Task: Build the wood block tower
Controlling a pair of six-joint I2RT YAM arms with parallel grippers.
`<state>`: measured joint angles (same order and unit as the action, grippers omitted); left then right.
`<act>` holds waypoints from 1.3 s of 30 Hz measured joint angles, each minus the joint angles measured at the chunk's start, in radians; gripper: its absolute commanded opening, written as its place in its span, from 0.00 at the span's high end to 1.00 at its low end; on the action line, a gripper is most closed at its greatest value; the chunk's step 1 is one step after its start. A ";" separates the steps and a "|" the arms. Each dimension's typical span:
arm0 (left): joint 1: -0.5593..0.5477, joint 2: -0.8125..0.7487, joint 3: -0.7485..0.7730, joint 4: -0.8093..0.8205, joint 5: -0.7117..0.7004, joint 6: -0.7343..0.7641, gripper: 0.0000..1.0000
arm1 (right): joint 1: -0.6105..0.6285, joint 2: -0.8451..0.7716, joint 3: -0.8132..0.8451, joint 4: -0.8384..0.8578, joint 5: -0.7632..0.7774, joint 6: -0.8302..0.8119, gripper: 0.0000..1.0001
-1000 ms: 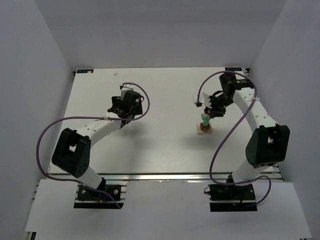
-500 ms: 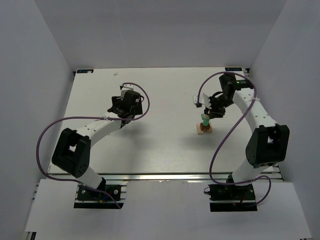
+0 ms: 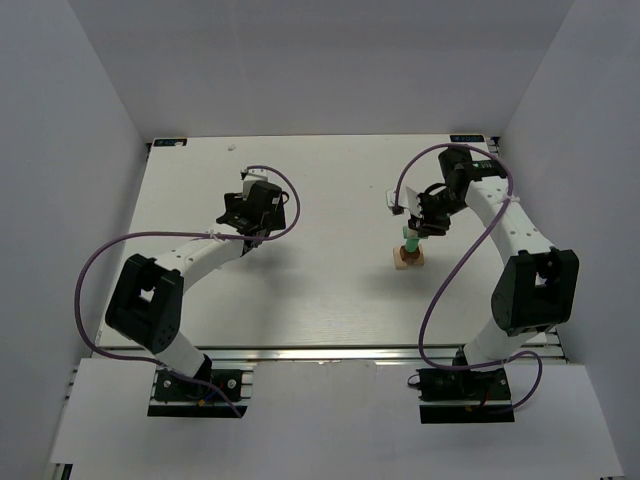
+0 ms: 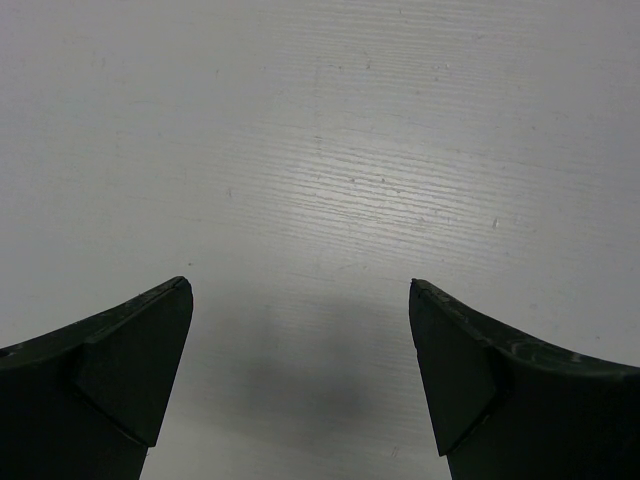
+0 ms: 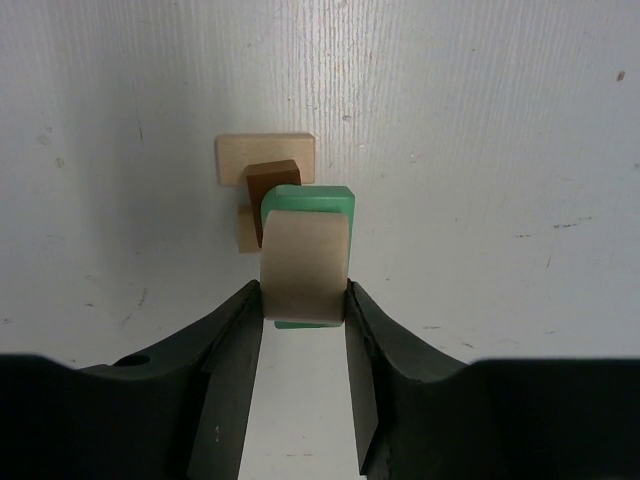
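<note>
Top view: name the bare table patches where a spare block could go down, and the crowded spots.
Bare: the white table between the open left gripper and the small wood block tower, and the middle strip along its near edge. Crowded: around the tower, where the right gripper grips the light tan wooden block on top.

The wood block tower (image 5: pixel 300 235) has a light tan top block (image 5: pixel 305 268), a green block (image 5: pixel 312 198), a dark brown block (image 5: pixel 270 180) and two pale tan base blocks (image 5: pixel 265 150). The table (image 3: pixel 320 310) is white, faintly streaked.
</note>
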<state>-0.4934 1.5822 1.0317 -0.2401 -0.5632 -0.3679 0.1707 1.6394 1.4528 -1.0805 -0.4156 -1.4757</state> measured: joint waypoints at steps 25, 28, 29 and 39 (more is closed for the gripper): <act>0.000 -0.002 0.006 0.000 0.003 0.000 0.02 | -0.018 -0.018 0.058 -0.030 -0.024 0.010 0.11; 0.000 -0.019 0.006 -0.008 0.002 -0.010 0.02 | -0.032 -0.063 0.093 -0.008 -0.044 0.059 0.11; 0.001 -0.030 0.006 -0.015 0.002 -0.014 0.02 | -0.039 -0.086 0.099 0.015 -0.045 0.089 0.11; 0.112 -0.172 0.041 -0.090 0.048 -0.113 0.02 | -0.303 -0.328 -0.088 0.711 -0.030 0.947 0.11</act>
<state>-0.3817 1.4097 1.0729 -0.3305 -0.5156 -0.4805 -0.1322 1.3109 1.3651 -0.3691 -0.4458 -0.5285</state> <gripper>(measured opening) 0.982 0.894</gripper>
